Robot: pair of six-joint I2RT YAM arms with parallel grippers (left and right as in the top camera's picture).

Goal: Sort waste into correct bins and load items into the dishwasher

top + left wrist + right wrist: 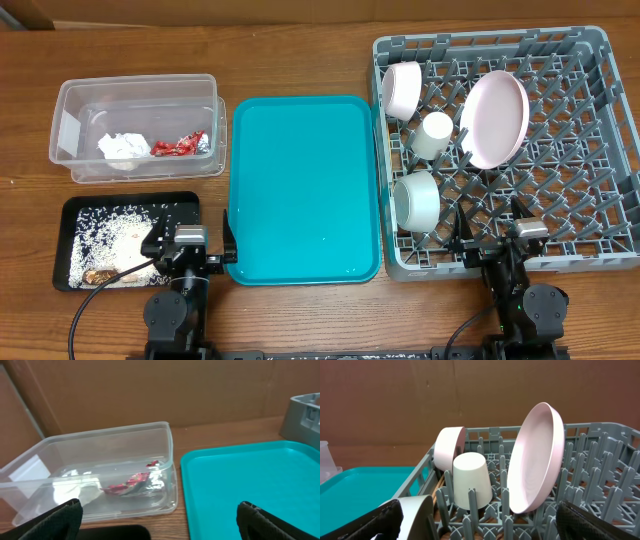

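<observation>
On the wooden surface (300, 50), the clear tub (140, 95) at far left holds a crumpled napkin (122, 146) and a red wrapper (178, 147). Just below it in the picture, the black tray (130, 198) holds rice scraps (105, 222). The teal tray (303, 190) lies in the middle, and the grey rack (590, 180) at right carries a pink plate (494, 118), a white cup (434, 134), a pinkish bowl (401, 88) and a pale bowl (416, 199).

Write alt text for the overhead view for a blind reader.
A grey dish rack on the right holds a pale pink plate, a white cup and two bowls. A teal tray lies mid-table; left of it, a clear tub holds a crumpled napkin and red wrapper, and a black tray holds rice scraps.
</observation>
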